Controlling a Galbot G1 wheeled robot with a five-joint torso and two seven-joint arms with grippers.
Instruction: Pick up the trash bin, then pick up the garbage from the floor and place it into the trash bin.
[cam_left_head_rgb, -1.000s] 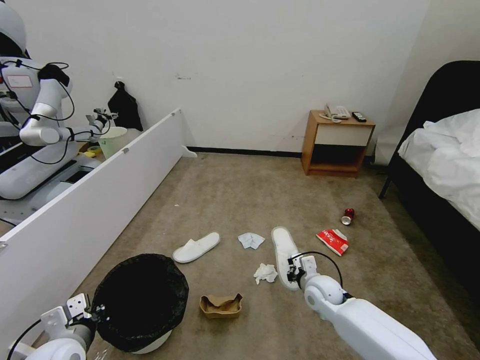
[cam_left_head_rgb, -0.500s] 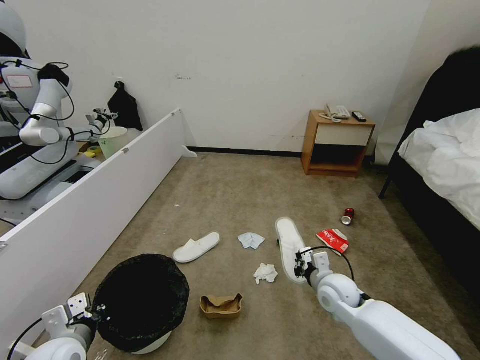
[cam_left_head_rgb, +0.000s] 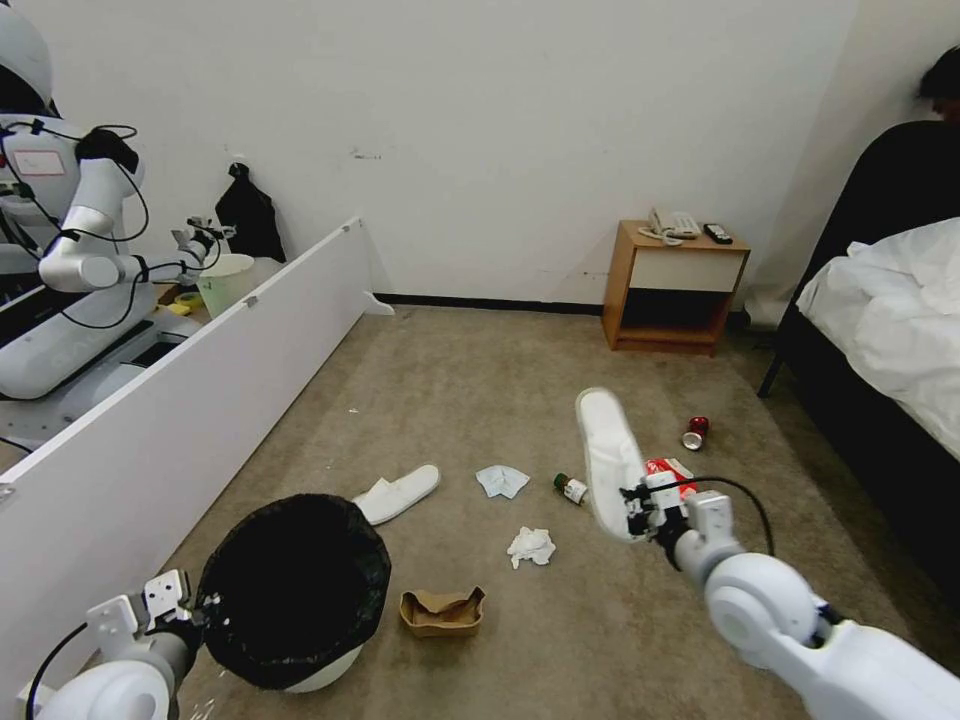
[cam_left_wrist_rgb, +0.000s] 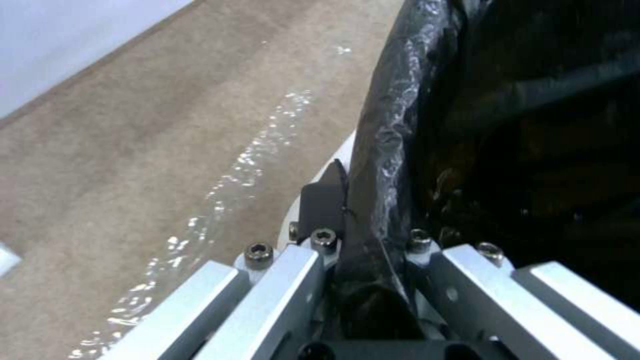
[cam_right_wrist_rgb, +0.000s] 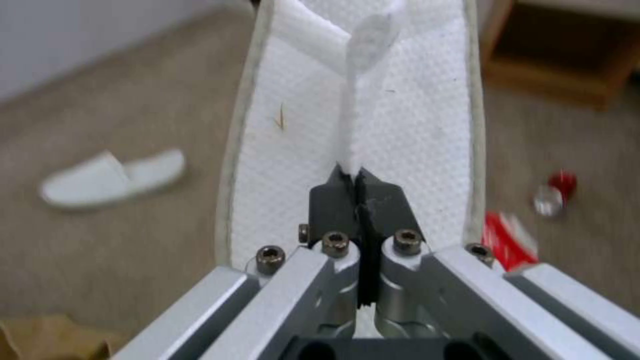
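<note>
**Now lifting: one slipper up, the bin waiting on the left**

Clearly the bin-grab step is done. The left gripper (cam_left_wrist_rgb: 347, 220), near left, has its fingers (cam_left_wrist_rgb: 320, 205) closed narrow on the black-lined rim of the trash bin (cam_left_head_rgb: 295, 590), pinching the bag and the wall between them. The bin sits low at the near left, its mouth open upward and slightly tilted.

The step in hand is the first piece of garbage. The right gripper (cam_left_head_rgb: 640, 505), near right of centre, has its fingers (cam_right_wrist_rgb: 333, 197) pressed together on the near end of the held slipper (cam_left_head_rgb: 608, 460), which stands raised off the carpet (cam_left_head_rgb: 450, 390), its toe pointing away toward the far wall.

Left on the floor:
- the second slipper (cam_left_head_rgb: 400, 492), just beyond the bin
- two tissues (cam_left_head_rgb: 530, 546), mid-floor
- a cardboard scrap (cam_left_head_rgb: 442, 610), near, just right of the bin
- a small bottle (cam_left_head_rgb: 571, 488), just left of the held slipper
- a red packet (cam_right_wrist_rgb: 510, 240) and a red can (cam_left_head_rgb: 695, 433), to the right

Next, I judge, the slipper must travel left across the floor to above the bin's mouth before release. It is long against that opening, so it likely needs to go in end first, and the pinch at one end may let it swing.
</note>
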